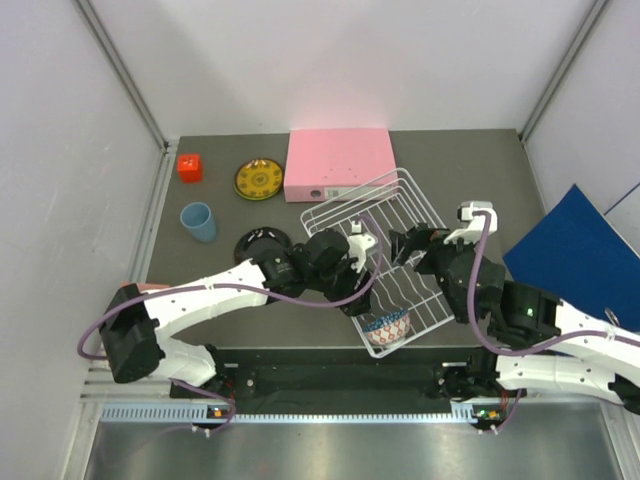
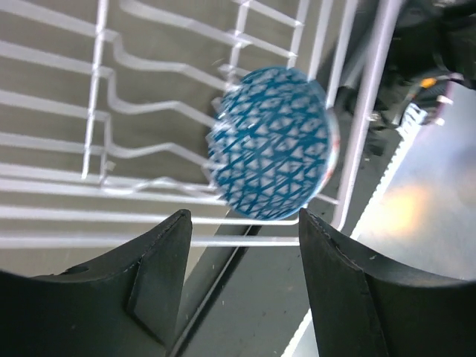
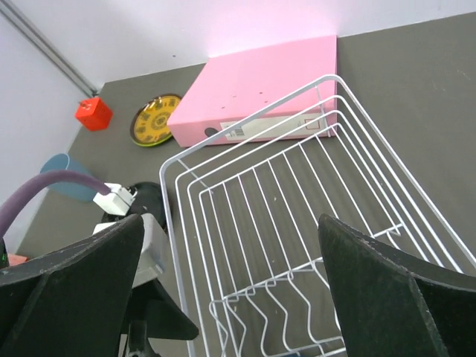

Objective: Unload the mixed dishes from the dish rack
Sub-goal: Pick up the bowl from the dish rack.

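The white wire dish rack [image 1: 400, 215] lies in the middle of the table. The small patterned bowl [image 1: 386, 325], blue inside, leans on its side at the rack's near end. My left gripper [image 1: 358, 298] is open and empty at the rack's left rim, just short of the bowl [image 2: 271, 145]; its fingers [image 2: 167, 253] are outside the wires. My right gripper [image 1: 404, 246] is open and empty above the rack [image 3: 297, 193]. The light blue cup [image 1: 198, 221], the yellow-amber plate [image 1: 259, 179] and the black-and-red plate [image 1: 262, 243] stand on the table to the left. The lime green plate is out of view.
A flat pink box [image 1: 337, 163] lies against the rack's far end. A small red cube [image 1: 190, 167] sits at the far left corner. A blue board [image 1: 575, 250] leans off the table's right side. Both arms are close together over the rack.
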